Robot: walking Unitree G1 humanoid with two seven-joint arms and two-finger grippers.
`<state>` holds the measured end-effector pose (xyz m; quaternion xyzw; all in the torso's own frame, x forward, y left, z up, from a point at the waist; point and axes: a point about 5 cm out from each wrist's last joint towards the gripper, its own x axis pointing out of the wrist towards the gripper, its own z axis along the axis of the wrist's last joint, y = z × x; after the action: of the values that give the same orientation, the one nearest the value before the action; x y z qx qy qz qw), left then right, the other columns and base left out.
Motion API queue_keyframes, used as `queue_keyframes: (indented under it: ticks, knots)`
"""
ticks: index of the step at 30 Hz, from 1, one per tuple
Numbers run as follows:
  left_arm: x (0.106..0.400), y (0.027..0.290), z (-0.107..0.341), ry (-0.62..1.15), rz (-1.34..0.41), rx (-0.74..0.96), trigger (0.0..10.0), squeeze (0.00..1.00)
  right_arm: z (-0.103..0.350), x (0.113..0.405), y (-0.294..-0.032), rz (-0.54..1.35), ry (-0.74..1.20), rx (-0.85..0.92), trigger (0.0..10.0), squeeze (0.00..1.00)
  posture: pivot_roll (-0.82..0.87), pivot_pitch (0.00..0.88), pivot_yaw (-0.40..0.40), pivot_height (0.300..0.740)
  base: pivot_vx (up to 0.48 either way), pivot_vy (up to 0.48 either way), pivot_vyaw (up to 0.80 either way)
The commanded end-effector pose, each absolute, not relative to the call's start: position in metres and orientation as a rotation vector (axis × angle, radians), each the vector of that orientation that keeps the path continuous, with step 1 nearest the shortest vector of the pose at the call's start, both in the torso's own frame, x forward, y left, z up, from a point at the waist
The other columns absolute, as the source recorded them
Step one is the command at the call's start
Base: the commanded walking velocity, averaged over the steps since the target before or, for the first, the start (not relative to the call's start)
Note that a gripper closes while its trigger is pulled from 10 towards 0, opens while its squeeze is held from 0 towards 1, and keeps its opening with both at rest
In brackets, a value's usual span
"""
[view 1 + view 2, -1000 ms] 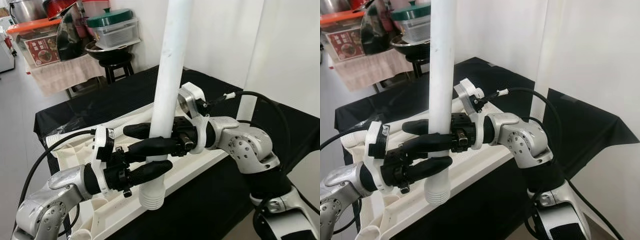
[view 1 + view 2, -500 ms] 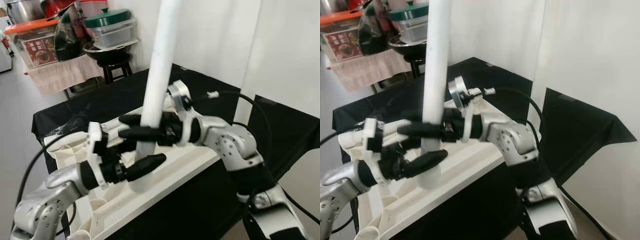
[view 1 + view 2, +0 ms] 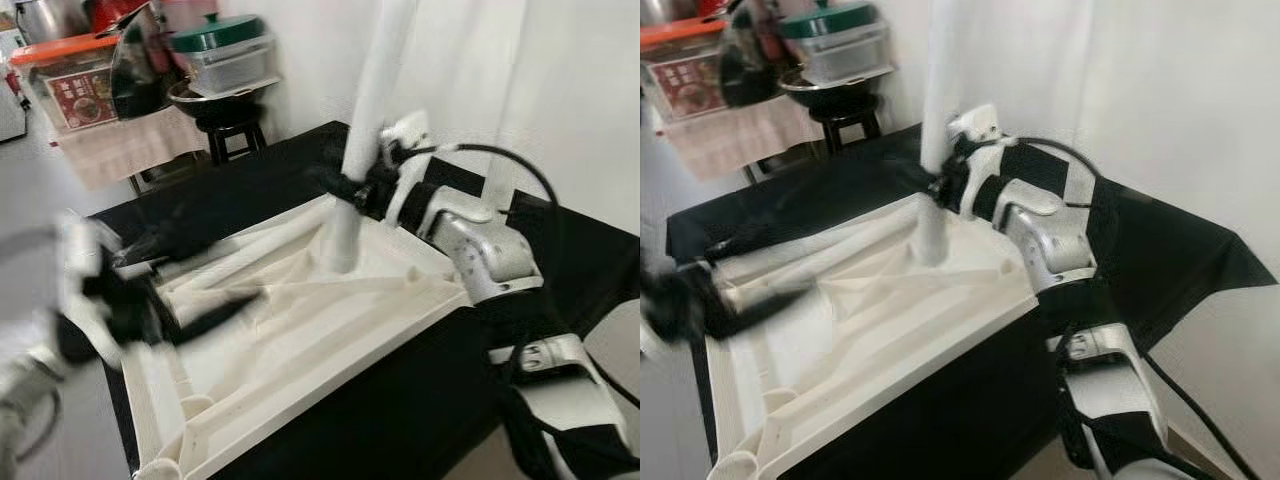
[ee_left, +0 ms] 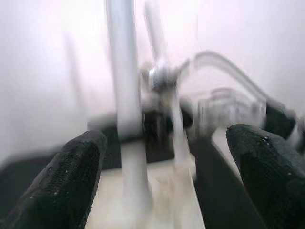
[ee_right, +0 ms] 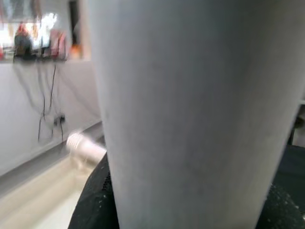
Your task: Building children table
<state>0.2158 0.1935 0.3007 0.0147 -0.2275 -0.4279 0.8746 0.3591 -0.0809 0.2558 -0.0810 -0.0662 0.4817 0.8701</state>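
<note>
A long white table leg (image 3: 366,105) stands nearly upright, and my right gripper (image 3: 346,187) is shut on it partway up. The leg's lower end hangs in the air over the far part of the white tabletop (image 3: 330,385), which lies upside down, ribs up, on a table under a black cloth (image 3: 430,400). My left gripper (image 3: 205,275) is blurred by motion over the left part of the tabletop, open and empty, well apart from the leg. In the left wrist view its fingers (image 4: 78,176) stand wide apart with the leg (image 4: 126,119) ahead. The leg (image 5: 190,109) fills the right wrist view.
A black stool (image 3: 232,130) with a pan and a green-lidded container (image 3: 222,52) stands at the back left, beside a cloth-draped stand with an orange-lidded box (image 3: 75,85). A white wall (image 3: 560,90) runs behind and right of the table.
My left gripper has let go of the leg, opened and pulled back to the left. The right gripper has carried the leg away from me, toward the tabletop's far corner.
</note>
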Motion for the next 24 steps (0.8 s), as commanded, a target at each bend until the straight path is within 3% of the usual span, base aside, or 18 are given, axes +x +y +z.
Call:
queue_keyframes:
  ticks: [1,2,11,16,19,24]
  knots:
    - [0.221,0.193,0.312,-0.550,-0.842,-0.010,10.0,0.00,0.248,0.350,-0.063,1.082,-0.144,-0.237,0.0,0.00,-0.05,0.000,0.069,0.740,0.000,0.000,0.00]
    - [0.227,0.180,0.328,-0.638,-0.861,-0.050,10.0,0.00,0.238,0.346,-0.049,1.103,-0.126,-0.259,0.0,0.00,-0.06,0.000,0.070,0.740,0.000,0.000,0.00]
    - [0.241,0.161,0.335,-0.666,-0.931,-0.142,10.0,0.00,0.234,0.348,-0.031,1.102,-0.135,-0.286,0.0,0.00,-0.07,0.000,0.069,0.740,0.000,0.000,0.00]
    - [0.248,0.162,0.334,-0.663,-0.874,-0.164,10.0,0.00,0.235,0.345,-0.026,1.119,-0.160,-0.290,0.0,0.00,-0.07,0.000,0.072,0.740,0.000,0.000,0.00]
    - [0.260,0.169,0.336,-0.679,-0.702,-0.188,10.0,0.00,0.235,0.340,-0.024,1.140,-0.175,-0.286,0.0,0.00,-0.07,0.000,0.069,0.740,0.000,0.000,0.00]
    - [0.264,0.172,0.337,-0.688,-0.651,-0.187,10.0,0.00,0.234,0.340,-0.023,1.140,-0.176,-0.285,0.0,0.00,-0.07,0.000,0.069,0.740,0.000,0.000,0.00]
